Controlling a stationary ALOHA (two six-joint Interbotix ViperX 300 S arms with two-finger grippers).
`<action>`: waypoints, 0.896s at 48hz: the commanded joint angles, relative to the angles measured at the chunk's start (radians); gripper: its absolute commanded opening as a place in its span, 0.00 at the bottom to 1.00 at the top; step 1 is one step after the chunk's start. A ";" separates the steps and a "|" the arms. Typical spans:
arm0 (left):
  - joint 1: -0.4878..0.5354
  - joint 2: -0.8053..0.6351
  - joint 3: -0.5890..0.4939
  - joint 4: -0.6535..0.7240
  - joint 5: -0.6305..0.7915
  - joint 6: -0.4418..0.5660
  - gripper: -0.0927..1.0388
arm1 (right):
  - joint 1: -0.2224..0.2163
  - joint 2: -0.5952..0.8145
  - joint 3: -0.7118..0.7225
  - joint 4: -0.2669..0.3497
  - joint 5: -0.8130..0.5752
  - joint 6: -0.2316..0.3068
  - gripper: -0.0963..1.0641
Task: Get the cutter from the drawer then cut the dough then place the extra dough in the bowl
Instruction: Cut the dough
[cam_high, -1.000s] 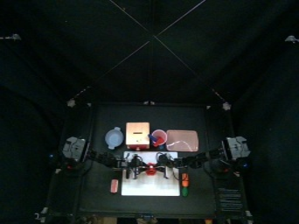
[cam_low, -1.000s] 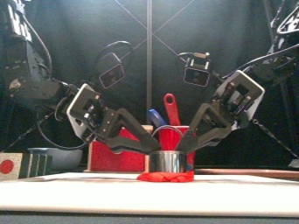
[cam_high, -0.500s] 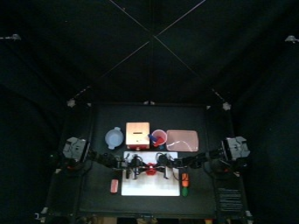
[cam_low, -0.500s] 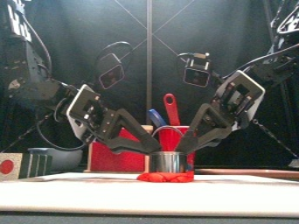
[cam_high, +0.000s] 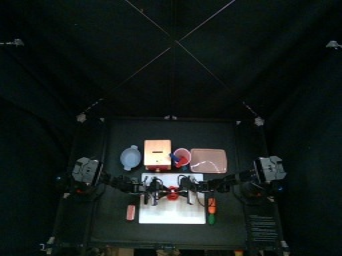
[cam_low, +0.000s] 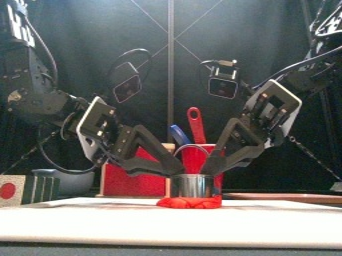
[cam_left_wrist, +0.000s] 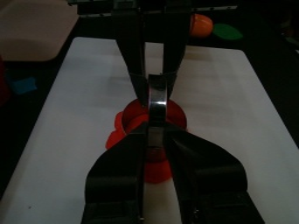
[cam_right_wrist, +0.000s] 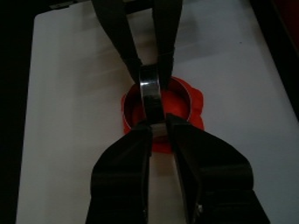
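You've got 1 cutter (cam_low: 194, 185) standing on 1 red dough disc (cam_low: 189, 202), on 1 white cutting board (cam_high: 171, 213). Your left fingers (cam_left_wrist: 117, 175) and right fingers (cam_right_wrist: 128, 166) are both narrow, pinched on the cutter's arched handle from opp. sides, w/ the dough right under the tips. Behind the fingers: 1 wooden box (cam_high: 158, 150) w/ red drawer front, 1 red cup (cam_low: 201, 156) w/ 2 knives, 1 blue-grey bowl (cam_high: 130, 156), 1 pink tray (cam_high: 207, 159). Vs 1 s ago: no change visible. Black bench (cam_high: 134, 130), black curtains (cam_high: 80, 60) all round.
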 joint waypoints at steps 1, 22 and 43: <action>-0.006 0.023 0.017 -0.008 0.014 -0.006 0.60 | 0.003 0.012 0.006 0.003 0.032 0.006 0.55; -0.009 0.014 0.011 -0.009 0.014 0.002 0.60 | 0.003 0.008 0.006 0.005 0.032 0.008 0.55; -0.011 -0.011 0.000 -0.009 0.037 0.018 0.78 | 0.000 -0.031 -0.017 0.002 0.077 -0.003 0.69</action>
